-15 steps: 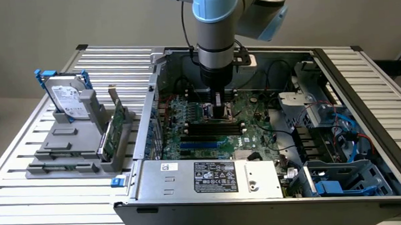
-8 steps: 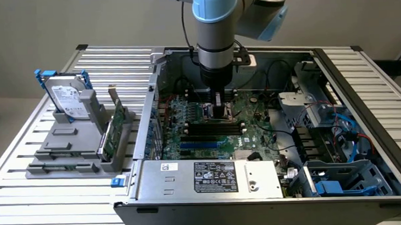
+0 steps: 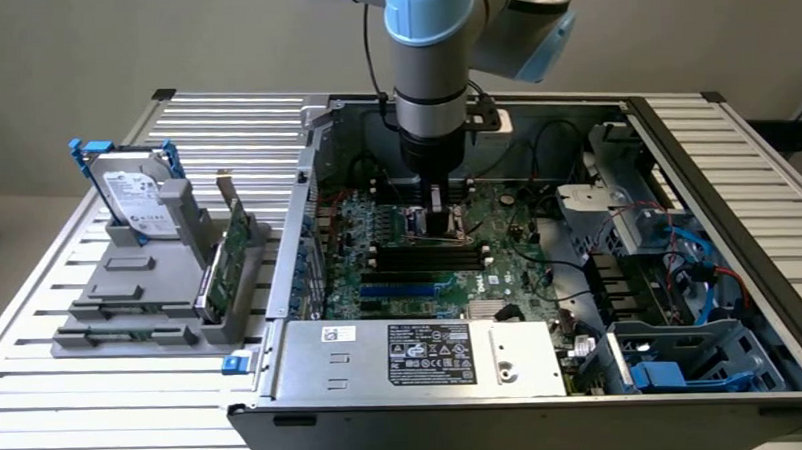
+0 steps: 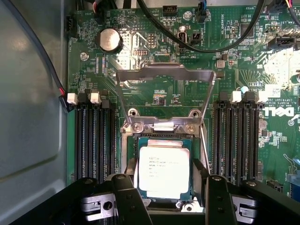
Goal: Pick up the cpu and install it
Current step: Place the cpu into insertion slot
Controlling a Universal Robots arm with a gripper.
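The tool (image 4: 168,180) is seen with its two black fingers (image 4: 124,192) held apart, one on each side of the cpu (image 4: 164,171), and each finger meets the chip's edge, so the cpu is gripped. The cpu lies flat in the socket (image 4: 164,127), its silvery printed top facing up, directly under the tool. The metal load plate (image 4: 164,72) is swung open and stands clear of the chip. Black memory slots (image 4: 93,140) are ranged on both flanks of the socket, and a round coin cell (image 4: 109,39) is set on the board beyond the plate. In the exterior view the tool (image 3: 443,208) is lowered by the arm (image 3: 431,54) into the open case (image 3: 721,224), over the middle of the green board (image 3: 510,271). Reckoned from the tool in that view, a labelled silver box (image 3: 420,359) lies at six o'clock, blue cables (image 3: 690,265) at four o'clock, and at nine o'clock, outside the case, a hard drive (image 3: 136,199) stands upright in a grey holder (image 3: 123,295) on the slatted desk (image 3: 100,406).
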